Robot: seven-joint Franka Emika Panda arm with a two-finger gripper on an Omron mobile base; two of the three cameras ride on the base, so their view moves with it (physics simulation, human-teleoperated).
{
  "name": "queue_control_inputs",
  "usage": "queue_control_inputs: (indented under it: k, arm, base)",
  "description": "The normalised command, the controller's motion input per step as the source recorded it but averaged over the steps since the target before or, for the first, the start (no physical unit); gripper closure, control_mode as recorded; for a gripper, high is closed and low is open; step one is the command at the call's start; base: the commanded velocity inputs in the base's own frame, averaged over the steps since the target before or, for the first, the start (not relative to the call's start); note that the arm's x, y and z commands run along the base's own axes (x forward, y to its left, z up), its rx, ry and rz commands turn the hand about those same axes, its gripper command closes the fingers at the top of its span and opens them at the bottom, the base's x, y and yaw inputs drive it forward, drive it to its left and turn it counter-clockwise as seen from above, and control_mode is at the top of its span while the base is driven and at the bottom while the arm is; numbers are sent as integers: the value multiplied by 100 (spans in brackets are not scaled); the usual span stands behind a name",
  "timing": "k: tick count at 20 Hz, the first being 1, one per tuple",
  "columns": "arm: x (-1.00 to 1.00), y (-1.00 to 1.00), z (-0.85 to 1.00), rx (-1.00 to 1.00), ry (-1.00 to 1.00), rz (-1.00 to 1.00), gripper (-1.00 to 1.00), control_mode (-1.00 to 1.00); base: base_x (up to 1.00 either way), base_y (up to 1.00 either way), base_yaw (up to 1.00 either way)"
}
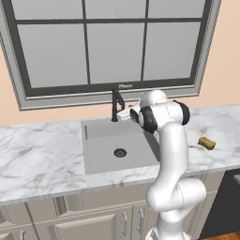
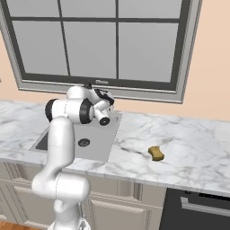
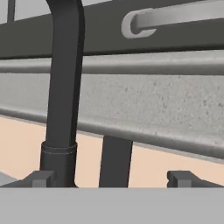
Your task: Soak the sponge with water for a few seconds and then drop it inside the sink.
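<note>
While the white arm (image 1: 171, 154) reaches forward over the back of the sink (image 1: 101, 152), its gripper (image 3: 111, 178) sits close to the slim black faucet (image 1: 115, 105), jaws spread wide and holding nothing. In the hand view the two dark fingertips (image 3: 41, 178) rise at the lower edge, well apart, with the faucet's upright stem (image 3: 63, 87) just above the left one and a short dark lever (image 3: 115, 161) between them. Behind the faucet run the grey window sill (image 3: 148, 107) and the dark window frame (image 3: 109, 37), which carries a pale handle (image 3: 170, 19) toward one o'clock.

In the left base view the sink is a square grey recessed basin set into the white marble surface (image 1: 37, 159), its round dark drain (image 1: 120, 152) near the middle. The faucet stands at twelve o'clock of the basin, against the back rim. No stream is visible under the spout.

The sponge (image 1: 206, 143), a small yellow block with a darker olive-brown face, lies flat on the surface at three o'clock of the sink, well apart from the basin and from the gripper. In the right base view the sponge (image 2: 156, 153) appears at about four o'clock of the sink (image 2: 96, 143), with bare marble between them. A large paned window (image 2: 103, 40) fills the wall behind the surface, and pale cabinet doors (image 1: 89, 225) run below it.
</note>
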Motion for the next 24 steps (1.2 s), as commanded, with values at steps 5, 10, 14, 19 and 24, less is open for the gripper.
queue_control_inputs:
  k: [5, 10, 14, 19, 24]
  arm:
    - [21, 0, -10, 0, 0, -5, -100, -100]
    - [26, 0, -4, 0, 0, -5, -100, -100]
    - [26, 0, -2, 0, -1, -6, -100, -100]
    - [13, 0, 0, 0, 0, -3, -100, -100]
    - [1, -7, -2, 0, 0, -1, -100, -100]
  base:
    - [0, 0, 0]
    - [0, 0, 0]
    - [0, 0, 0]
    - [0, 0, 0]
    - [0, 0, 0]
